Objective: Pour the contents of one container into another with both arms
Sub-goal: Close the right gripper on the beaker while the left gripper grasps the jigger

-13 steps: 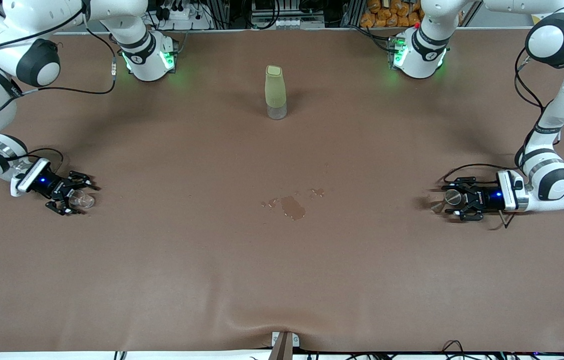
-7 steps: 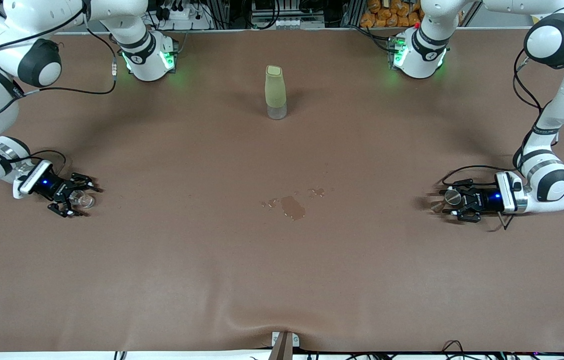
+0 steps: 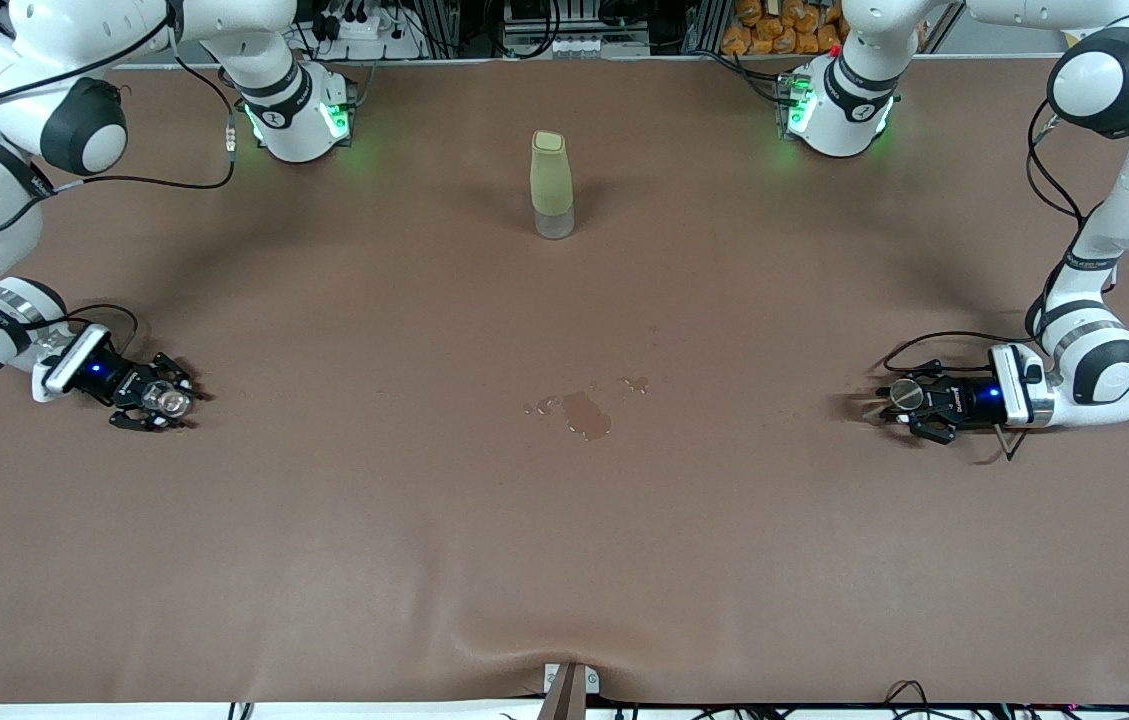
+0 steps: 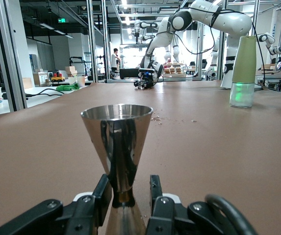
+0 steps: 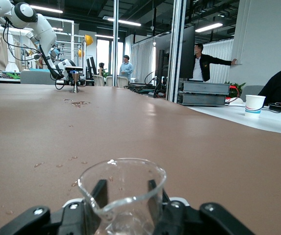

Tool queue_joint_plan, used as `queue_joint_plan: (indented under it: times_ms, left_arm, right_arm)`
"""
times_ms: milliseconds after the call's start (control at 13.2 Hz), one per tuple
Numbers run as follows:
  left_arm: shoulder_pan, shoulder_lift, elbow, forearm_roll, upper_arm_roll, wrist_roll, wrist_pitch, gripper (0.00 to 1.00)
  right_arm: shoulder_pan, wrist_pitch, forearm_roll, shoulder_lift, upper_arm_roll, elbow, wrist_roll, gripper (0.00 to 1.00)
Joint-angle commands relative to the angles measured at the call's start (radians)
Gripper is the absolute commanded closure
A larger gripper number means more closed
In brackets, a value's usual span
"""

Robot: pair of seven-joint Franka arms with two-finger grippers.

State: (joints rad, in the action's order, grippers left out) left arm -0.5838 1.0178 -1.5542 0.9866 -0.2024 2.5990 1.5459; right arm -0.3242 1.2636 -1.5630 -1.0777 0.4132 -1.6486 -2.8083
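A steel hourglass jigger (image 3: 907,394) (image 4: 116,132) stands on the brown table at the left arm's end. My left gripper (image 3: 899,402) (image 4: 129,188) lies low around its waist. One finger touches the waist and a narrow gap shows at the other, so it is open. A clear glass beaker (image 3: 169,400) (image 5: 122,183) stands at the right arm's end. My right gripper (image 3: 160,403) (image 5: 127,193) is half open around it and closing, a finger at each side. Both containers rest on the table.
A tall bottle with a pale green sleeve (image 3: 552,185) (image 4: 243,68) stands mid-table near the arms' bases. A small puddle with droplets (image 3: 586,412) lies on the cloth between the two grippers. The table edge runs along the side nearest the front camera.
Both grippers' fingers have drawn in around their containers. The right gripper's fingers went from wide to partly closed around the beaker. The left gripper narrowed steadily. Jigger and beaker have stayed in place.
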Motion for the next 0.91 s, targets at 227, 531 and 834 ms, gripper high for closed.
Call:
queue_joint_plan:
  times_ms: [227, 531, 834]
  left_arm:
    - [0.032, 0.007, 0.016, 0.017, 0.012, 0.004, 0.003, 1.0]
    - [0.044, 0.001, 0.046, 0.021, 0.011, 0.017, 0.003, 1.0]
    - [0.09, -0.024, 0.051, 0.017, 0.0, -0.04, 0.002, 1.0]
  right_arm:
    - [0.031, -0.004, -0.017, 0.013, -0.004, -0.039, -0.183, 1.0]
    - [0.077, -0.006, -0.002, 0.068, -0.001, -0.031, -0.024, 1.0]
    - [0.129, -0.013, 0.024, 0.16, 0.003, -0.031, 0.149, 1.0]
